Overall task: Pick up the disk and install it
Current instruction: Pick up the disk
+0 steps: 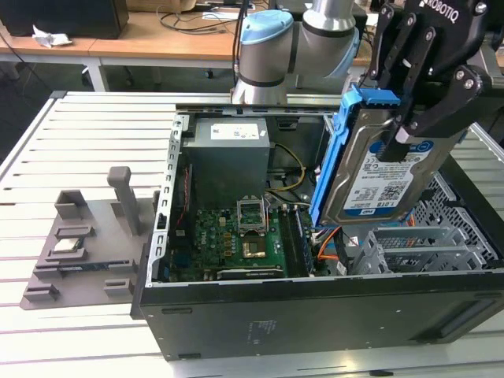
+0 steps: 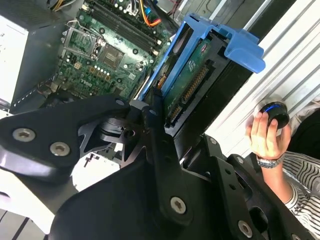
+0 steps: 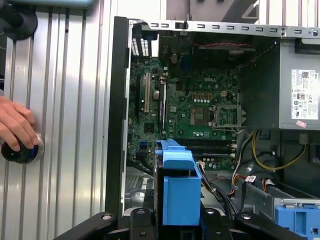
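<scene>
Disk: up in the air, on edge and tilted, label towards the exterior camera, blue carrier rail around it. It hangs over the open computer case, at the exterior view's right.
Pincer: clenched on the disk across its flat faces. In the second wrist view one of my fingers presses the side with the connector strip.
Drive bay: grey metal cage just below the disk, and the two are apart. No drive is seated in it, as far as I can make out.
Step in hand: carrying the disk to the bay, by my reckoning. It is lifted but not yet installed.
Doing it well: level the tilt so the rail runs parallel with the bay's guides, square up above the opening, then travel slowly and straight. Grip firmly so the disk cannot pivot.
Watch for: orange cables beside the bay, and the motherboard close by.
Bystander: a person's hand rests on a round knob on the slatted table, well apart from the case.
</scene>
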Robot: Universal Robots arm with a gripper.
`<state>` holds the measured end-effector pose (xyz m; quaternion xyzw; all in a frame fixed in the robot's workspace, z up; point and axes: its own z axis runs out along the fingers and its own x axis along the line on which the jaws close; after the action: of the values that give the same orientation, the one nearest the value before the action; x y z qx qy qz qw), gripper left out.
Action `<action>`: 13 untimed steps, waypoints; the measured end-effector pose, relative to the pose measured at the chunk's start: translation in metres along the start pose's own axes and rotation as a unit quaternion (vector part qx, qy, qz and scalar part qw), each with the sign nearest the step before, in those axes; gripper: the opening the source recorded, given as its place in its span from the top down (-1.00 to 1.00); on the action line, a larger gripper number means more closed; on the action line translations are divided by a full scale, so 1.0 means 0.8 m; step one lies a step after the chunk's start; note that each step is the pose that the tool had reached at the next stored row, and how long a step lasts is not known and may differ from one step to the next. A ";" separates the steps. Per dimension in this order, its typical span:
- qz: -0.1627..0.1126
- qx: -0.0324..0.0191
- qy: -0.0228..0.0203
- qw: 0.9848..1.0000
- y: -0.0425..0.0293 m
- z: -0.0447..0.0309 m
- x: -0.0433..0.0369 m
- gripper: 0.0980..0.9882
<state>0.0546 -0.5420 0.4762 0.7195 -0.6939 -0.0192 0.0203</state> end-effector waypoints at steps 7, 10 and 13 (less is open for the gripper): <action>0.000 -0.001 0.000 1.000 -0.0269 -0.0012 0.001 0.40; 0.000 -0.001 0.000 1.000 -0.0361 -0.0016 0.001 0.40; 0.000 -0.001 0.000 1.000 -0.0429 -0.0019 0.002 0.40</action>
<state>0.0890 -0.5420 0.4758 0.7195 -0.6939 -0.0200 0.0210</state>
